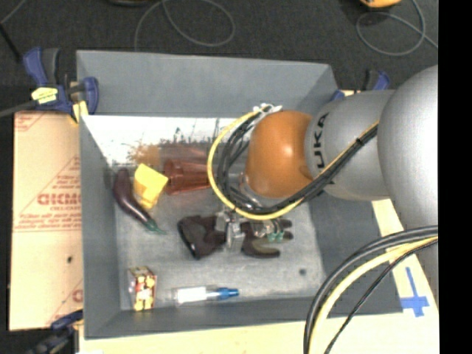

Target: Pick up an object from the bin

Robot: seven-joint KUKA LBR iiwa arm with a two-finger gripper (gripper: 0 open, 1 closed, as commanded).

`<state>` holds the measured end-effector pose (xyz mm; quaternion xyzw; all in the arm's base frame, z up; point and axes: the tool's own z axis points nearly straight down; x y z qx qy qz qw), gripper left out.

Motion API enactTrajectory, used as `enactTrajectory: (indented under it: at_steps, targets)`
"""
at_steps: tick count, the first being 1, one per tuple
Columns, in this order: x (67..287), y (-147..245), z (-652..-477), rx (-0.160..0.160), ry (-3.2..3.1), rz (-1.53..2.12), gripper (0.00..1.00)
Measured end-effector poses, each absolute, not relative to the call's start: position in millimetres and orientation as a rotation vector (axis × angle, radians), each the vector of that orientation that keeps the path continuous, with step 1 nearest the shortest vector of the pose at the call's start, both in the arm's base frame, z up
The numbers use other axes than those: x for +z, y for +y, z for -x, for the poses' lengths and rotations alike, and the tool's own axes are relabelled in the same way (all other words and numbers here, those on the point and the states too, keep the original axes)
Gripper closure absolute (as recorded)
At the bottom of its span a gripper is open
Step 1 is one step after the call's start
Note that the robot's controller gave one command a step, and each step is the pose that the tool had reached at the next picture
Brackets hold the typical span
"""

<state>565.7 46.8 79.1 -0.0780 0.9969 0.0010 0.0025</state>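
Note:
My gripper (234, 232) is low in the middle of the bin, under the arm's orange cover. It sits right at the right end of a dark brown, lumpy, leather-like thing (196, 236) lying on the floor. A second dark brown piece (262, 249) lies just to the gripper's right, with a small green bit (277, 234) above it. Whether either dark piece is between the gripper's tips is hidden.
A yellow block (150, 183) and a purple eggplant (130, 200) lie at the left. A small red-and-yellow box (142, 287) and a white tube with a blue cap (205, 294) lie along the front wall. A reddish-brown shape (184, 172) shows by the back wall.

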Motion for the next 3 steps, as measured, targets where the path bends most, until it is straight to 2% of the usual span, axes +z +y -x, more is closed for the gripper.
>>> enactTrajectory:
  at_steps: [1,2,3]
  targets:
    - [184,52,-569.5,0.003,3.119,0.297,1.00]
    - [184,52,-569.5,0.004,3.120,0.296,1.00]
    - [307,58,-573.8,0.002,3.117,0.278,1.00]
